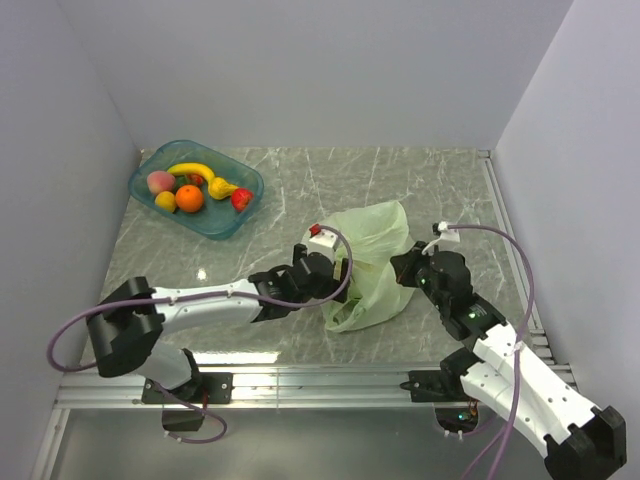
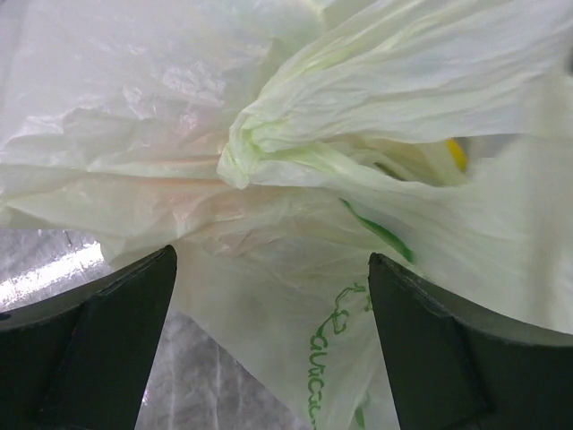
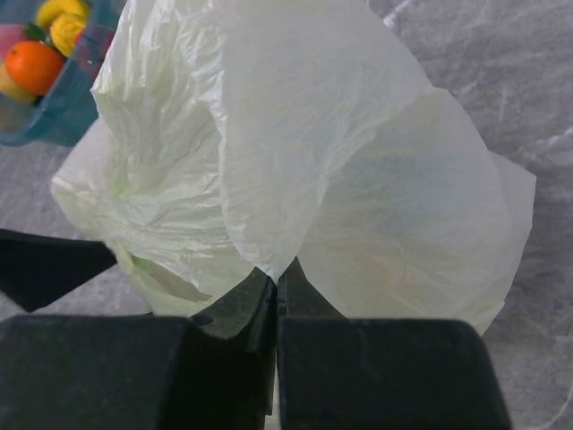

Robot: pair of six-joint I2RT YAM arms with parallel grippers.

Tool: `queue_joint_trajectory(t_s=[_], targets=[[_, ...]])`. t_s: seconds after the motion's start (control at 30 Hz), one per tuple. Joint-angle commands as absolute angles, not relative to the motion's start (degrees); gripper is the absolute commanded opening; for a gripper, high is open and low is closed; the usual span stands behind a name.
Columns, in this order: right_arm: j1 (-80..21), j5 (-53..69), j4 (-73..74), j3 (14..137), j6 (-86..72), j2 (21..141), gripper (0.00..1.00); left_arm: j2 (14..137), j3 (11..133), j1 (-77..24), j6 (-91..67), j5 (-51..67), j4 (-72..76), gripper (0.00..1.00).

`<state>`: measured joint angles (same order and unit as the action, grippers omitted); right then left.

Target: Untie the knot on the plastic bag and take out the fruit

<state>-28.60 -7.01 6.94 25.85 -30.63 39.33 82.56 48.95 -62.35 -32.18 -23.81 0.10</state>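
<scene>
- Top view: bag [image 1: 368, 268] lies on the table [image 1: 450, 190], right of centre, crumpled, with its bulk toward 12 o'clock.
- Tray [image 1: 215, 226] sits well apart from the bag, at its 10 o'clock, near the far left corner. It holds fruit [image 1: 189, 197].
- Left gripper [image 1: 330, 280] is at the bag's 9 o'clock edge, touching or just beside the film. The top view cannot settle which.
- Left wrist view: left gripper [image 2: 273, 345] has its fingers spread wide, one at 7 o'clock of the frame and one at 5 o'clock. Nothing is clamped.
- Knot [image 2: 243, 150] is a bunched twist of film, beyond the finger gap at its 12 o'clock and clear of both tips.
- A flat sheet of bag [image 2: 269, 260] with green print hangs down between the two fingers.
- A small yellow patch [image 2: 457, 154] shows through the folds at the knot's 3 o'clock.
- Right gripper [image 1: 402, 265] is at the bag's 3 o'clock edge in the top view.
- Right wrist view: right gripper [image 3: 276, 285] has its fingers pressed together, with a fold of bag [image 3: 340, 161] running down into the tips. It looks pinched there.
- The rest of the bag rises from those tips toward 12 o'clock and fills most of that frame.
- Tray [image 3: 63, 121] shows at 10 o'clock of the right wrist frame, behind the bag.
</scene>
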Motion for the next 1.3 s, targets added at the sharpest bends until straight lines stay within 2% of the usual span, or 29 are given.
queue_joint_trajectory(t_s=[0.0,0.13,0.23,0.27,0.33,0.37,0.5,0.73,0.83,0.93,0.97,1.03,1.13,1.27], targets=[[-27.69,-6.77,4.04,26.19,-30.59,37.01,0.0,84.98,51.24,-60.83,-32.78,-23.73,1.14,0.93],[-26.46,-6.42,4.48,26.02,-30.59,35.86,0.0,87.27,49.66,-58.98,-35.32,-23.29,3.6,0.83],[-25.67,-5.45,4.48,25.75,-30.41,35.6,0.0,88.24,48.43,-57.22,-36.38,-22.68,6.4,0.59],[-25.49,-5.19,4.48,25.58,-30.24,35.68,0.0,88.24,47.82,-56.43,-36.56,-22.41,7.11,0.35],[-25.14,-5.88,4.66,25.31,-30.32,35.68,0.0,88.07,47.29,-55.38,-37.17,-21.8,8.6,0.08],[-24.79,-7.02,4.83,25.14,-30.41,35.6,0.0,87.63,46.94,-54.85,-37.44,-21.8,8.79,0.0],[-19.88,-10.19,5.53,21.9,-34.0,34.1,0.0,82.02,41.42,-48.98,-39.72,-22.32,9.4,0.0],[-9.5,-6.43,4.92,18.02,-42.53,36.11,0.0,58.66,26.29,-35.25,-49.12,-16.54,11.6,0.01],[-9.05,-3.09,3.25,18.36,-40.89,38.4,0.07,55.38,24.0,-33.84,-50.18,-10.39,12.91,0.0],[-10.8,-1.32,4.74,21.35,-35.28,37.54,0.35,55.81,23.03,-33.66,-50.8,-4.23,15.11,0.0],[-11.51,-1.49,7.62,24.4,-33.59,37.01,0.55,56.25,23.2,-33.66,-50.89,-3.44,15.29,0.01],[-14.57,-2.54,13.23,28.11,-28.42,35.6,0.7,57.04,23.29,-33.66,-50.89,-1.24,16.08,0.01],[-18.79,-4.65,21.23,37.07,-23.14,36.12,0.76,56.43,23.29,-33.84,-50.98,-0.53,16.61,0.0],[-29.58,-5.2,26.28,48.66,-18.99,39.45,0.76,54.85,24.34,-34.1,-50.28,-0.97,14.95,0.01]])
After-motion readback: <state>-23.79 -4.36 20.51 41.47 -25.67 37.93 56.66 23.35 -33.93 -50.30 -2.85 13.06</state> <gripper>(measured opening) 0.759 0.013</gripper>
